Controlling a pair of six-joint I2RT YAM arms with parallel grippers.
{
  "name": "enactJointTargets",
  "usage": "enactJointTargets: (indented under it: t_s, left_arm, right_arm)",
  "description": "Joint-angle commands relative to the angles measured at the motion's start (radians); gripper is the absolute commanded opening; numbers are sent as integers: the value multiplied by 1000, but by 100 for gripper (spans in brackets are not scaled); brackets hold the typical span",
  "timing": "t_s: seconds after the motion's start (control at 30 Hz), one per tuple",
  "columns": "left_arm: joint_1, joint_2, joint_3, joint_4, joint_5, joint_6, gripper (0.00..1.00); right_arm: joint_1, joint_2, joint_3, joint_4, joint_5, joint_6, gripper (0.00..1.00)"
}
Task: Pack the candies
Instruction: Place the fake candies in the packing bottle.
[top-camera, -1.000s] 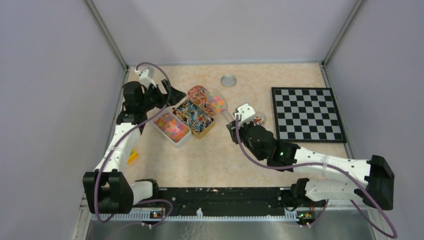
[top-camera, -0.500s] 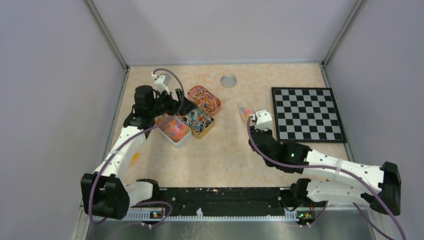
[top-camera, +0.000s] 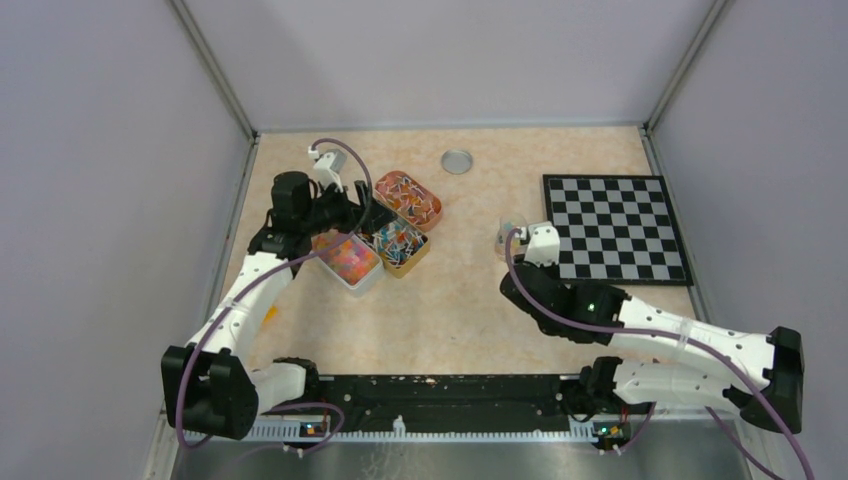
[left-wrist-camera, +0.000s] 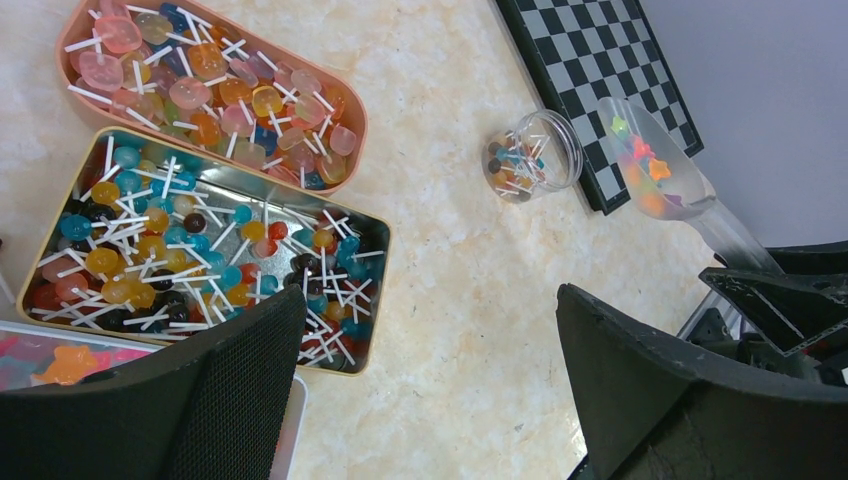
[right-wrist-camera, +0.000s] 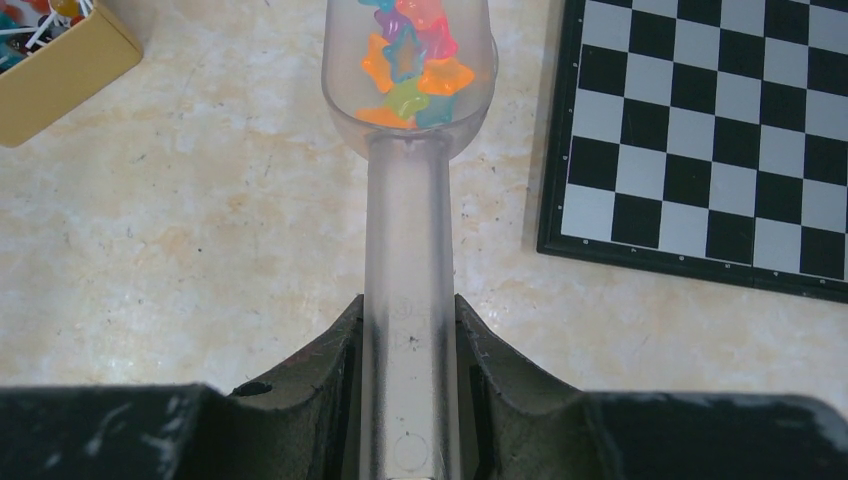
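My right gripper (right-wrist-camera: 408, 310) is shut on the handle of a clear plastic scoop (right-wrist-camera: 408, 200). Its bowl holds a small heap of star-shaped candies (right-wrist-camera: 412, 70) in orange, pink, blue and yellow. In the top view the scoop (top-camera: 504, 234) hangs just left of the chessboard. More pink and orange candies fill a white tray (top-camera: 345, 257) at the left. My left gripper (left-wrist-camera: 430, 330) stands wide open and empty above the tins (top-camera: 362, 213). A small clear jar (left-wrist-camera: 533, 155) with lollipops stands by the chessboard; in the top view it is hidden.
An orange oval tin (top-camera: 408, 198) and a gold rectangular tin (top-camera: 401, 244), both full of lollipops, sit beside the white tray. A chessboard (top-camera: 615, 228) lies at the right. A round metal lid (top-camera: 457, 161) lies at the back. A yellow scrap (top-camera: 266, 316) lies by the left wall.
My right arm carried the loaded scoop from beside the tins to the right, up to the chessboard's edge. My left gripper moved right and came over the tins.
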Motion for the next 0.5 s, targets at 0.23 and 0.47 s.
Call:
enactJointTargets:
  t_s: [0.23, 0.47]
  left_arm:
    - [-4, -7, 1, 19, 12, 19, 99]
    - [-4, -8, -2, 18, 9, 19, 99]
  right_arm:
    - [-34, -11, 59, -49, -19, 44, 0]
    - [-72, -6, 51, -50, -75, 40, 0]
